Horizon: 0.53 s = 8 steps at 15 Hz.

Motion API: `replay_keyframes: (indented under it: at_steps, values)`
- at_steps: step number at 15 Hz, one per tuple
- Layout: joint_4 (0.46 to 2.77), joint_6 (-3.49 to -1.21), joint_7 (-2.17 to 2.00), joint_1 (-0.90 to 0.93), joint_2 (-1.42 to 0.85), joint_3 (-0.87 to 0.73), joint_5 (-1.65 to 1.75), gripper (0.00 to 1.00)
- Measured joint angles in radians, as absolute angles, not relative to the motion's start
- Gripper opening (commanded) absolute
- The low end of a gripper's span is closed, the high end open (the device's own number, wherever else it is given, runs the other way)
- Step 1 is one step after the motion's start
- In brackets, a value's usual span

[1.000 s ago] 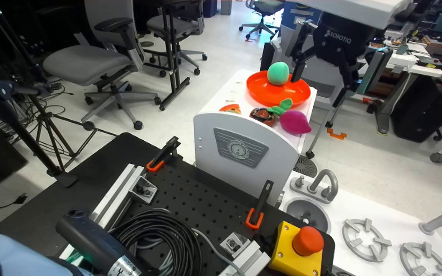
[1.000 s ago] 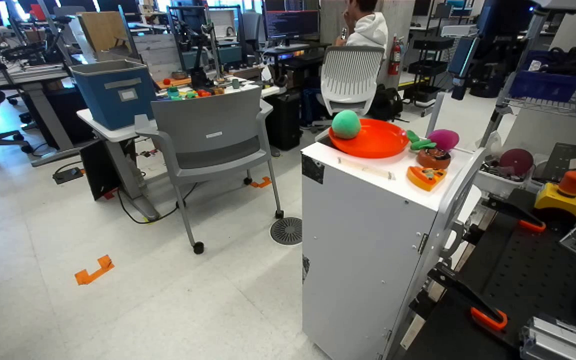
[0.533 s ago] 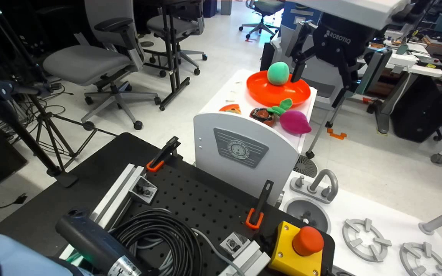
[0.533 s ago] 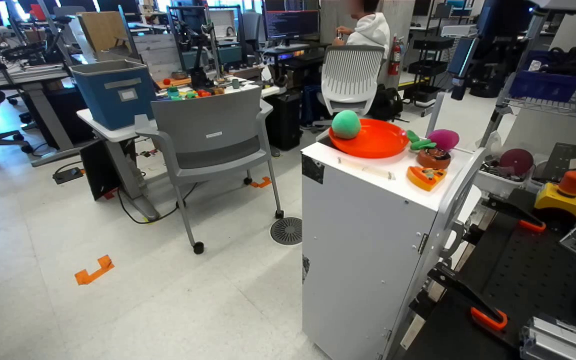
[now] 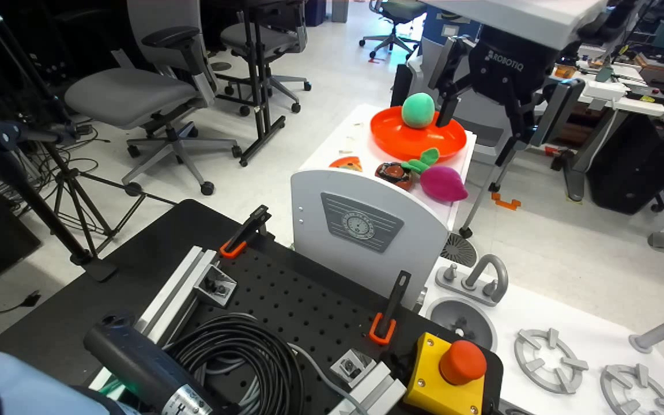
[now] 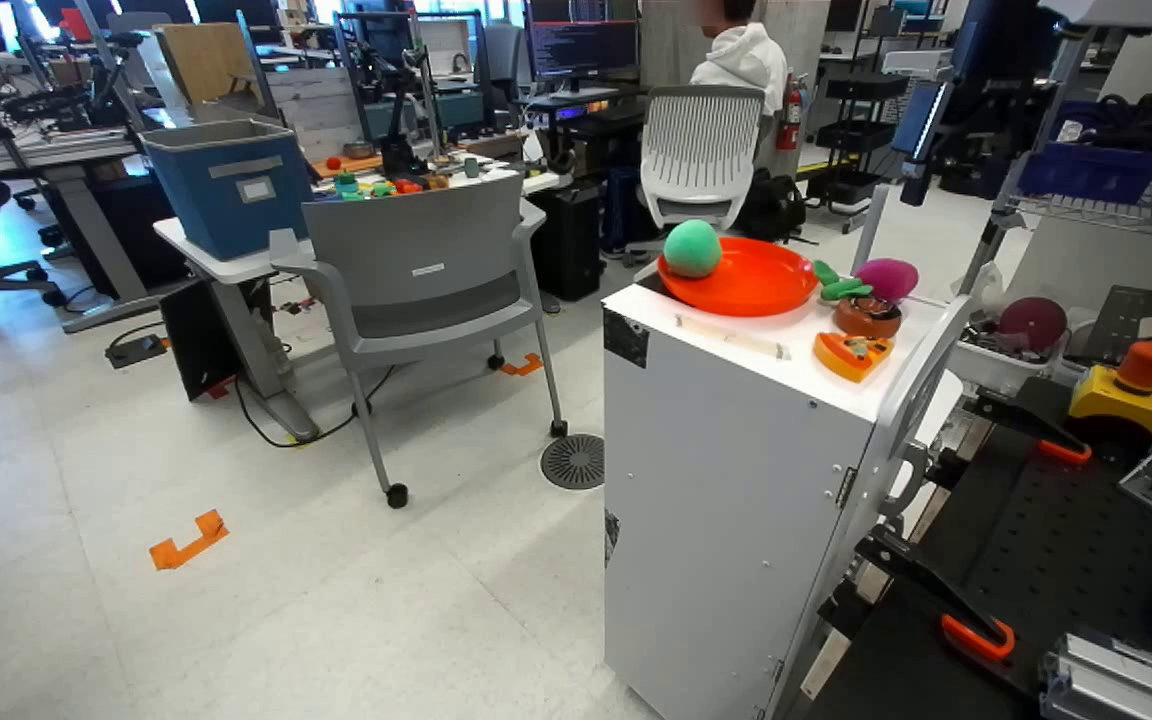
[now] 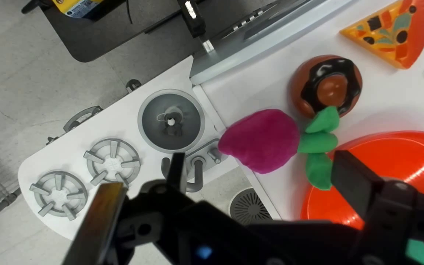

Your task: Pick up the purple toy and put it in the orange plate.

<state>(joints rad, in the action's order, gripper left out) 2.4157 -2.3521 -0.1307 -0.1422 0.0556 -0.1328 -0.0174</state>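
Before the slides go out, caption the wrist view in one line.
Past the open gripper, the purple toy lies unheld, its leaves toward the plate, with a donut and pizza nearby.

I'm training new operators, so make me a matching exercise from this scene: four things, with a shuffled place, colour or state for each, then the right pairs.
1. purple toy
2. green ball
3. toy doughnut
4. claw

A. brown and black
B. in the orange plate
C. open, holding nothing
D. green and leafy at one end

Right pairs: 1-D, 2-B, 3-A, 4-C
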Motion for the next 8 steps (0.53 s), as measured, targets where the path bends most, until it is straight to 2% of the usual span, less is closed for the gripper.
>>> replay_keyframes:
  at_steps: [8]
  values:
    - [2.415,-2.352,-0.131,-0.142,0.014,-0.133,-0.016,1.00]
